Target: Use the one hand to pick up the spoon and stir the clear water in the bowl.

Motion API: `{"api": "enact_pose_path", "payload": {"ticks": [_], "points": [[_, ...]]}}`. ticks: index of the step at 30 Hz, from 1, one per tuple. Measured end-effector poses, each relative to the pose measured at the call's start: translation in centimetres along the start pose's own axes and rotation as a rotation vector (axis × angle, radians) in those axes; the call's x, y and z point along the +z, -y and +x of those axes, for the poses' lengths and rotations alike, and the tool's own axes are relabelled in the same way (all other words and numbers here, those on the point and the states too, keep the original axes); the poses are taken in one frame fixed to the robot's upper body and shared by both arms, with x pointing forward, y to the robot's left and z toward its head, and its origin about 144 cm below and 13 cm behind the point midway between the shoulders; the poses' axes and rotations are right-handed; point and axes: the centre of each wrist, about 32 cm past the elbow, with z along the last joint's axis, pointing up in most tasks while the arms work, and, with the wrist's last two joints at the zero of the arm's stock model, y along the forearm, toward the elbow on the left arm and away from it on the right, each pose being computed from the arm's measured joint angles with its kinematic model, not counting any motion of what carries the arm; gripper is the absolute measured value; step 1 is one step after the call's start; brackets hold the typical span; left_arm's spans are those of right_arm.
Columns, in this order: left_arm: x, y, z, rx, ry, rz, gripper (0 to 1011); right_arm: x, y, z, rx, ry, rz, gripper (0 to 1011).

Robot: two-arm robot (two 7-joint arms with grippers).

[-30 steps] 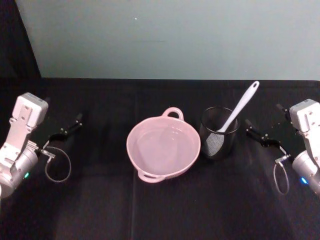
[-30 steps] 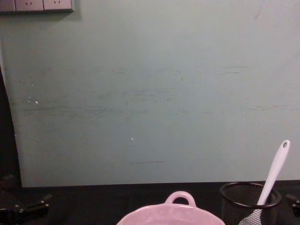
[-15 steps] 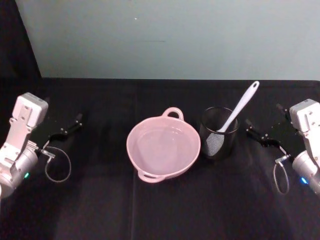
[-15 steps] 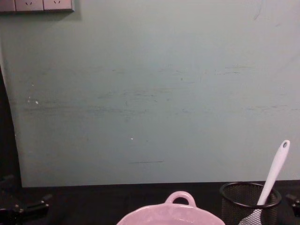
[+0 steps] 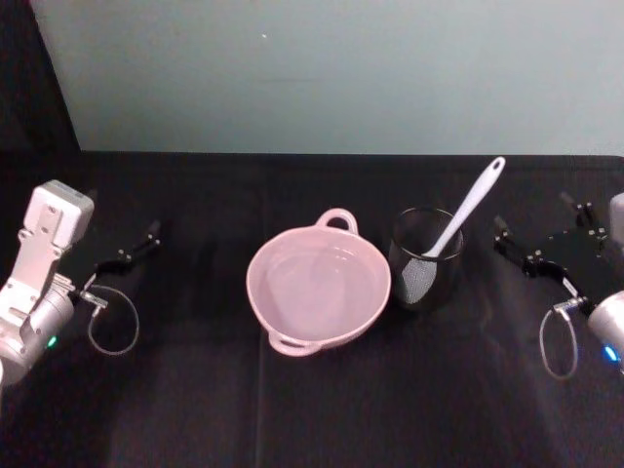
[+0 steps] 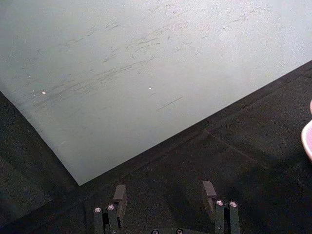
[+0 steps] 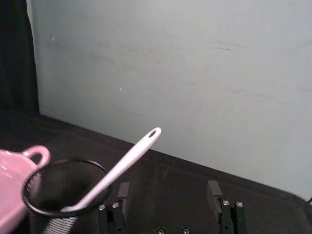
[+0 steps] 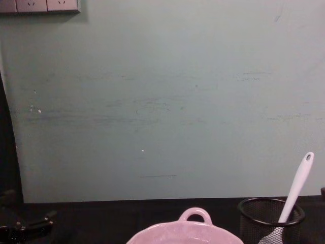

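1. The table (image 5: 322, 409) is draped in black cloth. A pale green wall (image 5: 341, 78) closes off its far edge, and a socket strip (image 8: 45, 5) is mounted high on that wall at the left.
2. The black wire-mesh cup (image 5: 444, 283) stands just to the right of the pink bowl (image 5: 252, 283). I cannot tell whether the two touch. The cup sits between the bowl and the right arm.
3. The white spoon (image 5: 466, 216) is inside the mesh cup, paddle head down. Its handle leans out over the rim toward the right rear, with the holed end uppermost.
4. The bowl sits at table centre, one loop handle to the rear and one to the front. It holds clear water (image 5: 317, 288), visible as a faint sheen.
5. The left pincer (image 6: 164, 195) hovers low at the table's left side, well apart from the bowl. Its fingers are spread with nothing between them.
6. The right pincer (image 7: 168, 191) is to the right of the mesh cup, near it but clear of the spoon. Its fingers are spread and hold nothing.
7. A cable loop (image 5: 112, 322) hangs at the left wrist.
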Motion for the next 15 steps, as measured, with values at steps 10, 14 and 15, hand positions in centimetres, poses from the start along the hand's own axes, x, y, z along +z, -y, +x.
{"api": "enact_pose_path", "payload": {"ticks": [10,14,15], "points": [[0.0,0.0,0.0,0.0,0.0,0.0,1011,0.5,0.0,0.7,0.08,-0.299,0.047,1002],[0.0,0.0,0.0,0.0,0.0,0.0,1011,0.2,-0.9,1.2,0.119,-0.398,0.062,1002],[0.0,0.0,0.0,0.0,0.0,0.0,1011,0.1,-1.4,1.4,0.132,-0.437,0.066,1003]]}}
